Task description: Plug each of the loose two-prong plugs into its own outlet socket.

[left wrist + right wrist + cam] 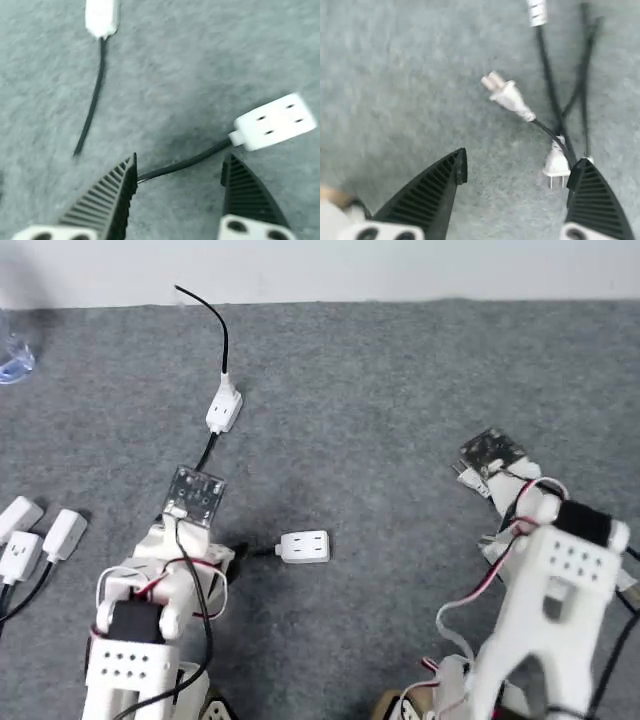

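Our left gripper [181, 165] gapes astride the cord [170, 169] of an outlet socket [275, 122]. Our right gripper [520, 160], likewise spread, hangs above a few loose plugs [507, 95].

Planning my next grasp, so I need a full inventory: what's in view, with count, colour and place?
Near socket: one, white, mid-table, black cord.
Far socket: one, white, black cords, toward the far edge.
Plugs: at least three, white, black cords, right side of the table.
Cord ends: three, white, left edge; type unclear.
Clear object: one, transparent, far left corner.
Table: one, grey, fuzzy.
Left gripper: one, black fingers, open, straddling the near socket's cord.
Right gripper: one, black fingers, open, above the plugs.
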Action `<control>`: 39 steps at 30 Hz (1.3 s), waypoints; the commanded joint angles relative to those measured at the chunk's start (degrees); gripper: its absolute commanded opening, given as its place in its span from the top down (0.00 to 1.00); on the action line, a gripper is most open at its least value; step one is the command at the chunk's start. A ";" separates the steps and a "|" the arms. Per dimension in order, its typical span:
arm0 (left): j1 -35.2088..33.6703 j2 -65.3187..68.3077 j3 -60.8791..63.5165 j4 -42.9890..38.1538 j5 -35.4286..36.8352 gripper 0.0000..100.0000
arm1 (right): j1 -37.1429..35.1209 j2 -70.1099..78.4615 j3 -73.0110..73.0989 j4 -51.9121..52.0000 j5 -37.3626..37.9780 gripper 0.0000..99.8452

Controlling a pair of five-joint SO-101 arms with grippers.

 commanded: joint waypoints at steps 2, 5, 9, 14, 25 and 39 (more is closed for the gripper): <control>-1.05 -2.90 3.82 -4.66 -0.70 0.74 | 1.63 4.88 -1.67 -0.31 22.59 0.69; -1.23 -2.90 5.05 -4.92 -0.70 0.74 | 2.24 5.93 -0.35 -0.66 33.32 0.69; -0.97 -3.25 7.43 -4.92 -1.05 0.74 | 2.33 8.13 2.37 -7.69 36.22 0.69; -0.97 -3.25 7.69 -4.92 -2.37 0.74 | 2.42 15.87 4.92 -16.57 36.22 0.69; -0.97 -3.08 7.69 -4.92 -2.99 0.74 | 8.22 27.38 4.57 -26.95 41.67 0.70; -0.88 -3.25 8.22 -4.92 -2.99 0.74 | 3.65 27.21 3.43 -26.86 41.41 0.99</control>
